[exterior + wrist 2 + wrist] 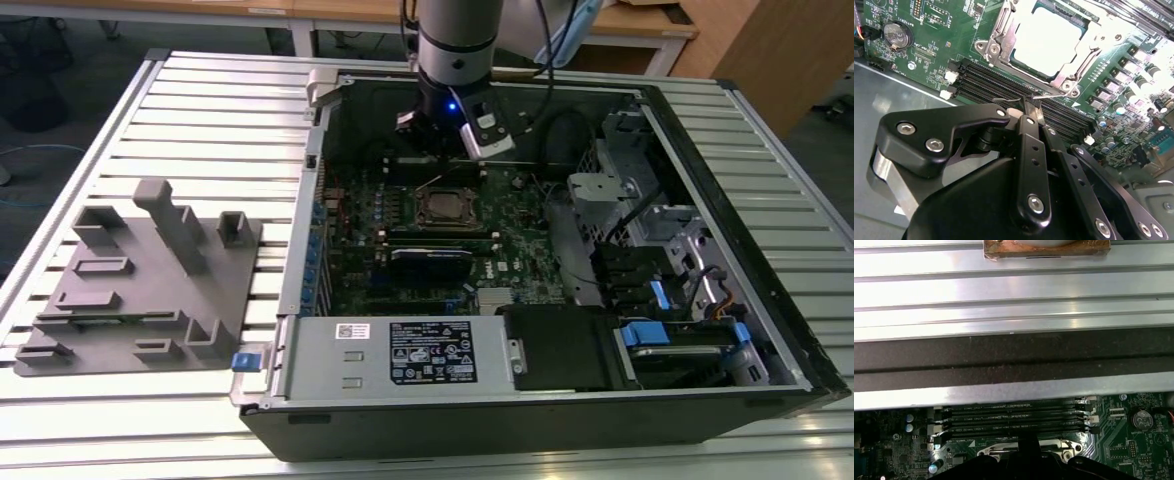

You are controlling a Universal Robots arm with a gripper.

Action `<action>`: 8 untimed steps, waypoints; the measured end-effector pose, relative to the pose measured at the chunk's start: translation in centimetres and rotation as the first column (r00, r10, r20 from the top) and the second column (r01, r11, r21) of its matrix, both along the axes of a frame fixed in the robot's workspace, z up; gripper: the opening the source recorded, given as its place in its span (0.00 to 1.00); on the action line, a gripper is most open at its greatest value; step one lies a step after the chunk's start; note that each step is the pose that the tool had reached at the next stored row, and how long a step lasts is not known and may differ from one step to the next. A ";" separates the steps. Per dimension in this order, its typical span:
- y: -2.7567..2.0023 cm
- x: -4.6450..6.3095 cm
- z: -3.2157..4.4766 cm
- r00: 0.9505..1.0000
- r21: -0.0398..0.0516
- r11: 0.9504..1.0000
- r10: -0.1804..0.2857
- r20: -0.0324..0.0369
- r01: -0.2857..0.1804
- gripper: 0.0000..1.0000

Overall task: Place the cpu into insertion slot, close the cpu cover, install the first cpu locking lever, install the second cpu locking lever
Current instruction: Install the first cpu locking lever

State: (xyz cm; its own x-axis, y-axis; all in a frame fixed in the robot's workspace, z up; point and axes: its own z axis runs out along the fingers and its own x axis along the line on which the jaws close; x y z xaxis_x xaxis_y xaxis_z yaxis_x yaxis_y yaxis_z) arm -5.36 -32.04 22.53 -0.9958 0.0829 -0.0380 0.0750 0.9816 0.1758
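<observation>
cpu (1046, 37) seated, cpu cover (1004, 40) down — near jaws

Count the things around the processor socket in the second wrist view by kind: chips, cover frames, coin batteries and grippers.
Chip: 1
Cover frame: 1
Coin battery: 1
Gripper: 1
Total: 4
</observation>
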 end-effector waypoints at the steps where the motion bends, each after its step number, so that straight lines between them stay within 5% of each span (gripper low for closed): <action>1: -0.01 0.0 -0.06 1.000 0.000 1.000 0.000 0.000 0.000 0.10; 8: 0.00 0.6 -0.51 1.000 0.000 1.000 0.000 -0.001 0.000 0.10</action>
State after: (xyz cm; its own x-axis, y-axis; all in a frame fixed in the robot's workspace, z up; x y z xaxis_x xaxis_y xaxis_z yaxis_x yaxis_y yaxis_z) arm -4.80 -32.04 22.02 -0.9959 0.0828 -0.0372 0.0750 0.9817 0.1753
